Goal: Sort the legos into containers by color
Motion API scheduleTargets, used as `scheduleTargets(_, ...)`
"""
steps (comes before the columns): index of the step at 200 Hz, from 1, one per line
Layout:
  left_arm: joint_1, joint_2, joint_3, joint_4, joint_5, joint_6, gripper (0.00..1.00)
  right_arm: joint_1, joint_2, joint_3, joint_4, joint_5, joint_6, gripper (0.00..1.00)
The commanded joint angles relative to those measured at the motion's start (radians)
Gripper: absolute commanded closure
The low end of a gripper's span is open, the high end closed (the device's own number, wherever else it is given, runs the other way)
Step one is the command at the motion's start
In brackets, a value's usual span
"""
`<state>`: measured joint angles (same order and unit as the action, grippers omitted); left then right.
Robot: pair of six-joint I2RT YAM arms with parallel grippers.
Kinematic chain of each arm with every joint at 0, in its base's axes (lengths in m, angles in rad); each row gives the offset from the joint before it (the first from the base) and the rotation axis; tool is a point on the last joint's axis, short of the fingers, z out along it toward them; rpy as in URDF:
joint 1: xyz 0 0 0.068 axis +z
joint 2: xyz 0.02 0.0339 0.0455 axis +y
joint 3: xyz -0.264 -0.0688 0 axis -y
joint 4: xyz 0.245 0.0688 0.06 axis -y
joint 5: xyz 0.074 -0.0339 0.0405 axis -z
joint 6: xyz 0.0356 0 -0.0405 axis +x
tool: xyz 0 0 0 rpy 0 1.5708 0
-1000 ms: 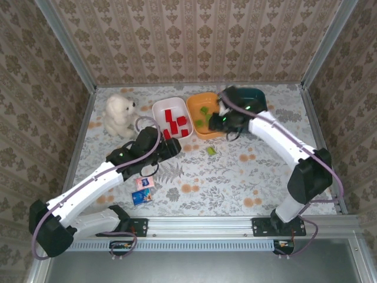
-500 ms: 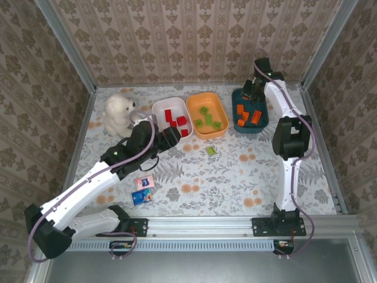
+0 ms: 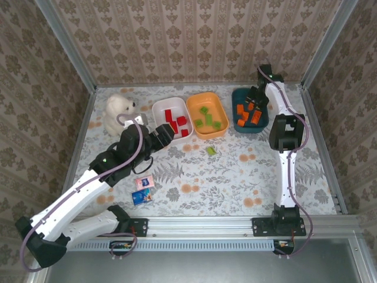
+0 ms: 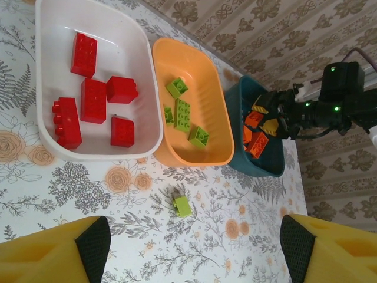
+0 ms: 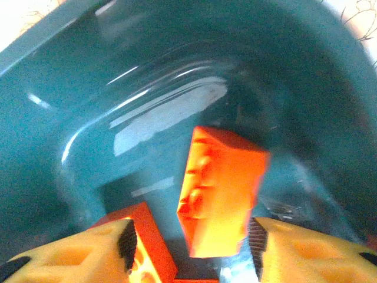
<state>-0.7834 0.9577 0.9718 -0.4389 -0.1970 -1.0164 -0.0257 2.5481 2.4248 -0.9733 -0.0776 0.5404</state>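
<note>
Right gripper (image 5: 189,239) parted over teal bin (image 5: 88,106), 1 o'clock, seemingly dropping orange brick (image 5: 221,188) | left gripper (image 4: 194,242) spread wide, empty, facing stray green brick (image 4: 182,205), 6 o'clock of orange bin (image 4: 154,65)

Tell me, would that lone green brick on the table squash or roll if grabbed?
Probably stiff: the green brick looks like hard moulded plastic. Its blocky shape suggests sliding, not rolling. So small, it is likely light.

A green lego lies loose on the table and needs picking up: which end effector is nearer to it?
Left. The left end effector hangs left of the green lego, beside the white bin; the right end effector is farther, over the teal bin.
</note>
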Motion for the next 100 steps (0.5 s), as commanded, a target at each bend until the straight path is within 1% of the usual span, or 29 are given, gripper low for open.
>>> scheduleTargets(1,0.025,0.024,0.005,0.040,0.055,0.030,0.21,0.020,-0.102,0.036,-0.027,0.024,-0.026,0.36)
scheduleTargets(16,0.046,0.045,0.005,0.052,0.096,0.037,0.21,0.037,-0.184,0.013,-0.032,0.042,-0.045,0.36)
scheduleTargets(32,0.075,0.063,-0.004,0.054,0.144,0.039,0.21,0.081,-0.320,-0.119,0.016,0.062,-0.069,0.36)
scheduleTargets(44,0.099,0.071,-0.027,0.070,0.185,0.041,0.21,0.131,-0.432,-0.278,0.077,0.087,-0.085,0.34)
scheduleTargets(70,0.144,0.058,-0.086,0.076,0.242,0.042,0.21,0.271,-0.695,-0.686,0.240,0.105,-0.112,0.27)
scheduleTargets(86,0.171,0.030,-0.122,0.072,0.269,0.041,0.21,0.365,-0.804,-0.898,0.306,0.089,-0.135,0.23)
scheduleTargets(100,0.188,0.003,-0.143,0.065,0.281,0.041,0.21,0.440,-0.862,-1.023,0.335,0.078,-0.165,0.20)
